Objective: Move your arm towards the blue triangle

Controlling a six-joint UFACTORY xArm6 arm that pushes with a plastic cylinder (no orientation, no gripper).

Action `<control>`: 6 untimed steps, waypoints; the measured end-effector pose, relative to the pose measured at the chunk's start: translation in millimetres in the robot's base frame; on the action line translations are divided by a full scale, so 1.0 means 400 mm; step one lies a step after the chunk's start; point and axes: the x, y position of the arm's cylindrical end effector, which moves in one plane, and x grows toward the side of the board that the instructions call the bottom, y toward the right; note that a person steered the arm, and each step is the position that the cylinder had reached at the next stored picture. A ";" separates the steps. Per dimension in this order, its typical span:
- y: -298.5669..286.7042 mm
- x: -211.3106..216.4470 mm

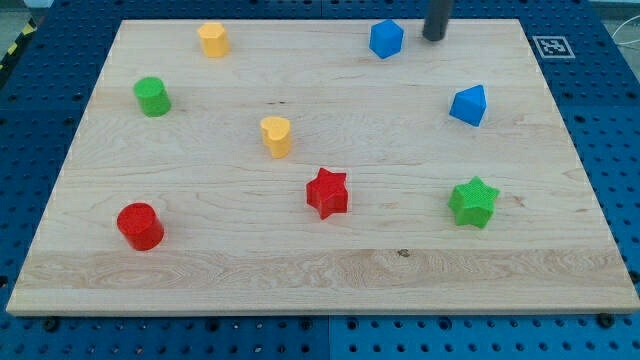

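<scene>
Pale wooden board (330,270) lies on a blue pegboard bench (610,150). My tip (433,38) touches down near the board's top edge, just to the view's right of a blue cube-like block (386,39), bare and pushing nothing. Below it, toward the view's right, sits the blue triangle (469,105), apex up and slightly right; I cannot tell its long axis. Elsewhere lie a yellow block (213,39), a green cylinder (152,96), a yellow heart-like block (276,135), a red star (327,192), a green star (473,202) and a red cylinder (140,225).

One camera looks down obliquely from the near edge, framing the whole wooden board (330,270).
</scene>
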 end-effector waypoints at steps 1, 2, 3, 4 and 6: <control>0.097 0.026; 0.017 0.089; -0.052 0.122; -0.143 0.144; -0.169 0.294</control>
